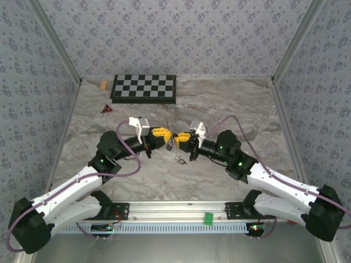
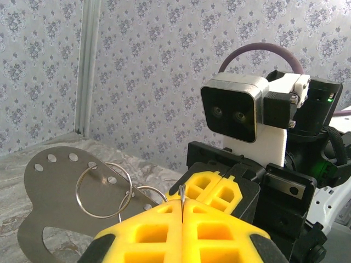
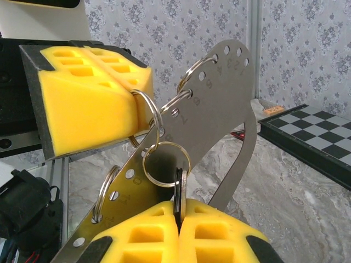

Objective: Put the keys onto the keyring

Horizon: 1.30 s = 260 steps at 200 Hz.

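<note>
Above the counter, the left gripper pinches the keyring just left of the upright key, itself pinched by the right gripper.

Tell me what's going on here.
Both arms meet above the middle of the table. The left tool is shut on a keyring that links to a lower ring and a perforated metal plate. The right tool is shut on a dark key at that lower ring. Whether the key is threaded on is unclear.

Left tool meets right tool above table; chessboard behind, triangle beside it.
</note>
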Tool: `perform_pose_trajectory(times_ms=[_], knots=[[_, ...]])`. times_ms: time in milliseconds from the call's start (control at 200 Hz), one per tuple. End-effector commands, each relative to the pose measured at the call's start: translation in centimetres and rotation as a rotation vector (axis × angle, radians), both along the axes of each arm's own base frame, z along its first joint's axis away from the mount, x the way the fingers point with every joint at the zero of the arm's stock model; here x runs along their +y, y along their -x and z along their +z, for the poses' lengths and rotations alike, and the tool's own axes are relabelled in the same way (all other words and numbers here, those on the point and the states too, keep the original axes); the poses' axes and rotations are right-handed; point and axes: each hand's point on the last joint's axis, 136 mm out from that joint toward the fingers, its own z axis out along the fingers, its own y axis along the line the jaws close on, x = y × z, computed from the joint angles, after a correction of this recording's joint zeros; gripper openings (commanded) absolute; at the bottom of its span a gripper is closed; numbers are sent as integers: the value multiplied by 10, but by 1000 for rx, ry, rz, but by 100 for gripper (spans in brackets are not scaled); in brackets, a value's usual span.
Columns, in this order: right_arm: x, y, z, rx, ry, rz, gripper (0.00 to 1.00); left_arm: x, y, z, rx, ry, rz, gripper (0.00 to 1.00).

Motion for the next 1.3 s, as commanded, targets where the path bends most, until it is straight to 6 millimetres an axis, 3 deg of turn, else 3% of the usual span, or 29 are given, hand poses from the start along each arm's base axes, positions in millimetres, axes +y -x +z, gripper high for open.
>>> perform_pose_trajectory(times_ms=[0,320,974,1294], knots=[[-4,5,10,-40,-1,3,0,2,3,16,-39,35,2,0],[-8,14,18,-54,99,46,0,2,3,13,-39,20,0,0],[-18,8,39,-79,149,43,0,-7,3,-4,-26,-58,-28,0],[-10,9,32,-48,196,92,0,-13,5,-6,-27,-74,-51,0]])
